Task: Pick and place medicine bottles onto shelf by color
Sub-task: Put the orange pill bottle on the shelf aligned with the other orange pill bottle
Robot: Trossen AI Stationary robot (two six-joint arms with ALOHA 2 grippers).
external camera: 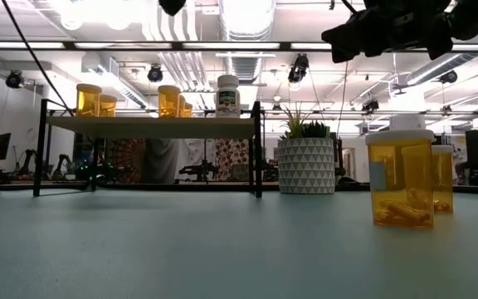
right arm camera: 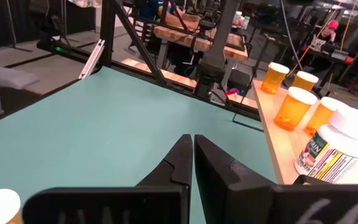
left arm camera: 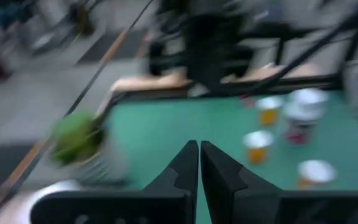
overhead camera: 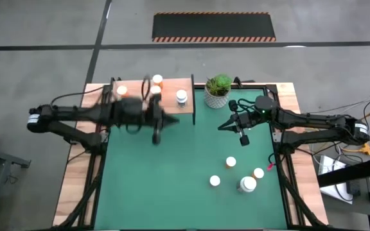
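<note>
Left gripper (overhead camera: 157, 131) clenched, empty, just off the shelf (overhead camera: 172, 86) edge. Right gripper (overhead camera: 241, 131) clenched too, empty, beside the potted plant (overhead camera: 218, 90). Six medicine bottles (overhead camera: 157, 81) up on the shelf behind the left gripper; four more bottles (overhead camera: 230, 163) on the green mat (overhead camera: 172, 186) below the right gripper.

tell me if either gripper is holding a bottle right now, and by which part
Nothing is held. The left gripper and the right gripper are both shut on nothing, fingers pressed together above the green mat.
</note>
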